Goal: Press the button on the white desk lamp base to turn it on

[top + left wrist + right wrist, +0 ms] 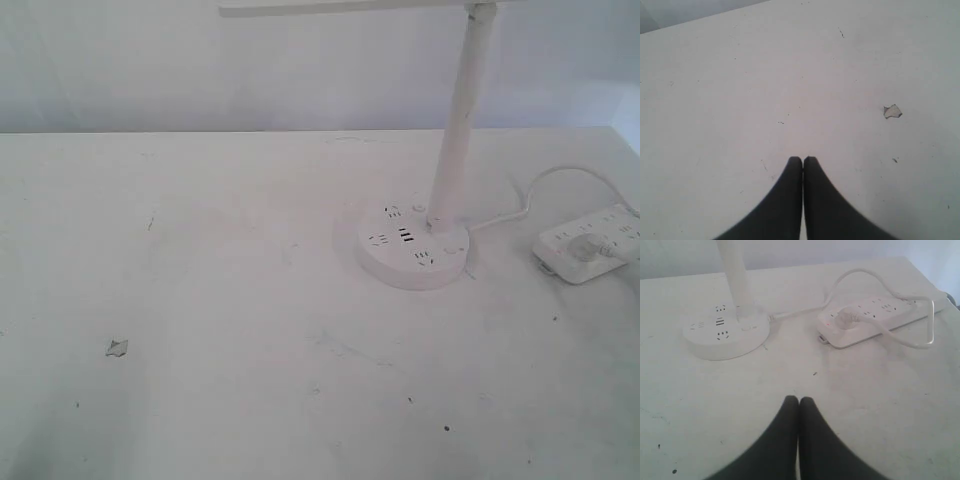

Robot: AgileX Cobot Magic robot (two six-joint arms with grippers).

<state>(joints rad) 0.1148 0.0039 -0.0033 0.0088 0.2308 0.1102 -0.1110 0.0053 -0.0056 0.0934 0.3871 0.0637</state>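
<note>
Your right gripper (799,402), pinched closed and empty, is the nearer one: the white desk lamp base (725,336) lies ahead of it, well apart.

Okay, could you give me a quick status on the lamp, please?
Left tool shut, over the table. Right tool shut, facing the lamp base, not touching. Path open; power strip off to one side.

The scuffed white table (250,400) bears the white desk lamp base (400,268), a power strip (592,243) and a small chip (117,347).
</note>
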